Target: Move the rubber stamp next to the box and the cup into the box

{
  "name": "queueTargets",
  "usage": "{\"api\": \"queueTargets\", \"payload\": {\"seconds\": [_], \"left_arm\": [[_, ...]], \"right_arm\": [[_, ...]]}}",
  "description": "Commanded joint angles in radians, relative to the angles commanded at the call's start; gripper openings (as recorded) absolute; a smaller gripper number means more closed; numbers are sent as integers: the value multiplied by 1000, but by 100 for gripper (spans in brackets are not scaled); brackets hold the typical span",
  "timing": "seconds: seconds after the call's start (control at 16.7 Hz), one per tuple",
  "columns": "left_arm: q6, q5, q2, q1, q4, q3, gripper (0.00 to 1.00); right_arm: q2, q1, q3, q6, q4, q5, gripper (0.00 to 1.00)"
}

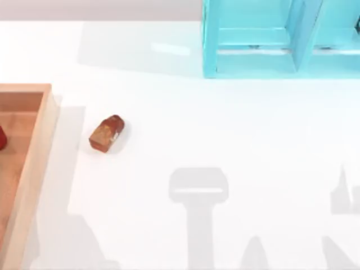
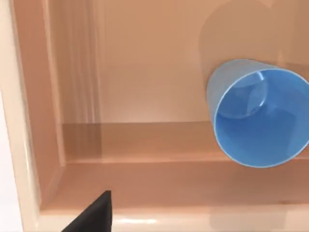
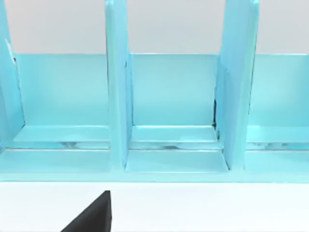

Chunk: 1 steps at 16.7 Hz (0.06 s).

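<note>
Top view showed the rubber stamp (image 1: 107, 133) lying on its side on the white table (image 1: 225, 129), just beside the right rim of the box (image 1: 39, 146) but not touching it — a strip of bare table lay between them. That placement already looked like "next to the box", so I judged the stamp's share of the task done. A small red thing (image 1: 1, 137) sat on the box floor at the picture's left edge; what it was, I could not tell.

Left wrist view looked down into the box (image 2: 29, 145), where the cup (image 2: 258, 113) stood upright on the orange-brown floor, its open mouth toward the camera and near one wall. So the cup was inside, and I judged its share done too. A dark tip of the left arm's fingers (image 2: 94, 215) showed over the near rim — whether they stood wide or narrow I could not tell, but they held nothing visible.

Right wrist view faced the turquoise shelf (image 3: 169, 111) at the table's far right; the right arm's fingers (image 3: 94, 215) showed as a dark tip, their spread likewise unclear.

Open table spread wide to the right of the stamp, giving free room.
</note>
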Motion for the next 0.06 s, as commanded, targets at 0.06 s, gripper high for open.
{"api": "queueTargets", "payload": {"seconds": [0.06], "left_arm": [[1,0,1,0,-1,-1,100]], "right_arm": [[0,0,0,0,0,0,100]]}}
